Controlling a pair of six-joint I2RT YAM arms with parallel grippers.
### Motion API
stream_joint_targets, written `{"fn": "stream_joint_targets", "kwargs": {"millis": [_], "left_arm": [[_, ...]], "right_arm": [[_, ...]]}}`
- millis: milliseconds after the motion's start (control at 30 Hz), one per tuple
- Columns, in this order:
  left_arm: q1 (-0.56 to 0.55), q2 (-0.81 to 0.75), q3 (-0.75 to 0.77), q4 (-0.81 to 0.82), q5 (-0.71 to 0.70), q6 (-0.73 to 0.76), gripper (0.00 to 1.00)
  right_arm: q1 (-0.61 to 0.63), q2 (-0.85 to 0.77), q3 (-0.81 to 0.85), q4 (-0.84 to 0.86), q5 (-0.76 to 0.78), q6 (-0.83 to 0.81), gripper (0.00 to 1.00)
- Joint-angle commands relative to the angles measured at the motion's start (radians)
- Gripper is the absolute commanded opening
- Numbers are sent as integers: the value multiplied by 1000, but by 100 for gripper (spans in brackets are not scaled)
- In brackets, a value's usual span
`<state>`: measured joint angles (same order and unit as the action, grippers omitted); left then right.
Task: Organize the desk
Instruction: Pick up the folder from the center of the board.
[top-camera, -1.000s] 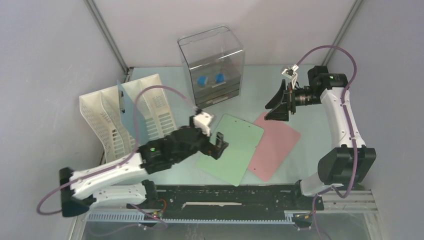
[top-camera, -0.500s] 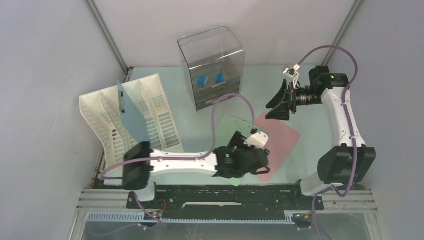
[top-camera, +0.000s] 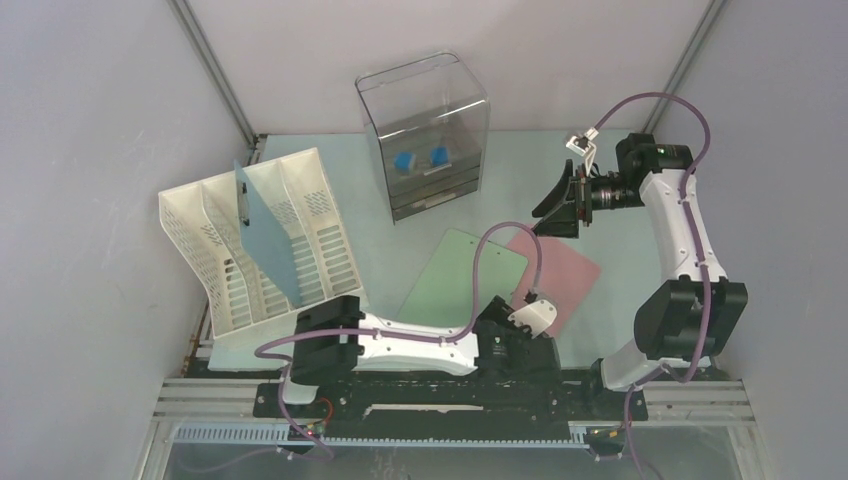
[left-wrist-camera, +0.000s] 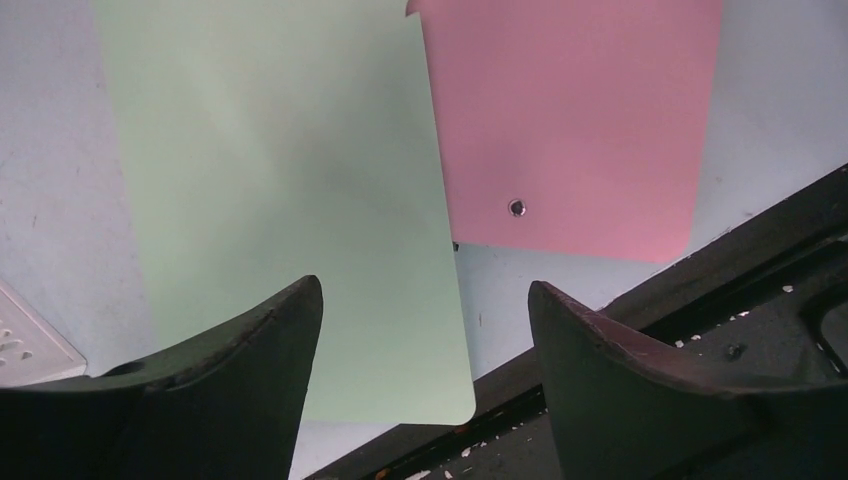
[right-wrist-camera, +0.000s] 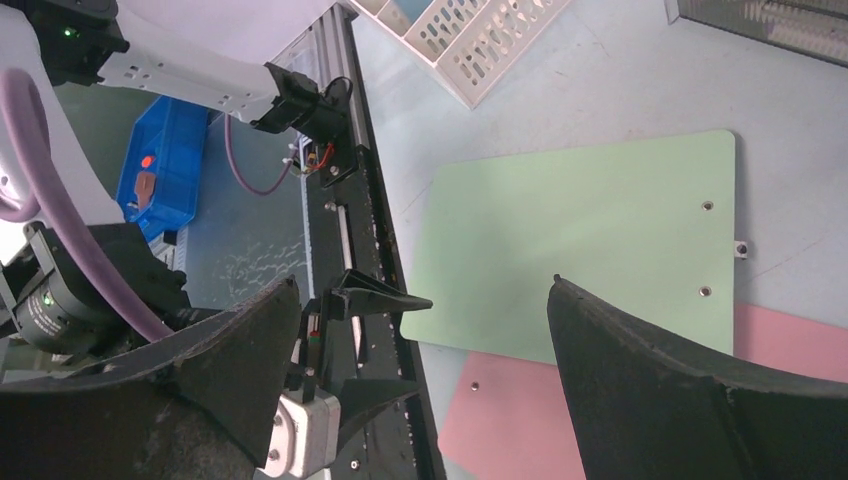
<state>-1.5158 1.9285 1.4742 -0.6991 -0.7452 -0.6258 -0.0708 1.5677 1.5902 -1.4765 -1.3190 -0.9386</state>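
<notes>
On the desk (top-camera: 520, 160) a green board (top-camera: 450, 280) lies flat, with a pink board (top-camera: 565, 275) beside it and partly under its right edge. My left gripper (top-camera: 505, 335) sits low by the front rail, open, at the green board's near corner. In the left wrist view the gripper (left-wrist-camera: 425, 283) frames that corner of the green board (left-wrist-camera: 280, 180), with the pink board (left-wrist-camera: 570, 120) to the right; nothing is clamped. My right gripper (top-camera: 548, 212) hovers open above the pink board's far end. In its own view the right gripper (right-wrist-camera: 422, 280) looks down on the green board (right-wrist-camera: 580, 230).
A white slotted file rack (top-camera: 250, 250) at the left holds an upright blue board (top-camera: 265, 235). A clear drawer box (top-camera: 425, 130) with blue items inside stands at the back. The black front rail (top-camera: 450, 395) lies under my left arm. Grey walls enclose the sides.
My left arm has swung from the green board's left side across to the right and down to the front rail. Its jaws have narrowed a little. The right arm has barely moved.
</notes>
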Motion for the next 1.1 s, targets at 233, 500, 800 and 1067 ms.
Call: {"fn": "stream_joint_targets", "kwargs": {"millis": [233,500,800,1067], "left_arm": [[-32,137,118,-139,-43,-120,77],[-38,216,159,-223,-87,-176,77],[-40,283,189,-278,-131,-203,70],[-40,336,193,-329,-185,-247,66]], "right_arm": [[-7,27,2,-22,-26,-29,100],[-7,45,3,-28,-25,-35,100],[-7,67,14,-63,-28,-67,100],[-7,72,17,-70,-28,-72,100]]}}
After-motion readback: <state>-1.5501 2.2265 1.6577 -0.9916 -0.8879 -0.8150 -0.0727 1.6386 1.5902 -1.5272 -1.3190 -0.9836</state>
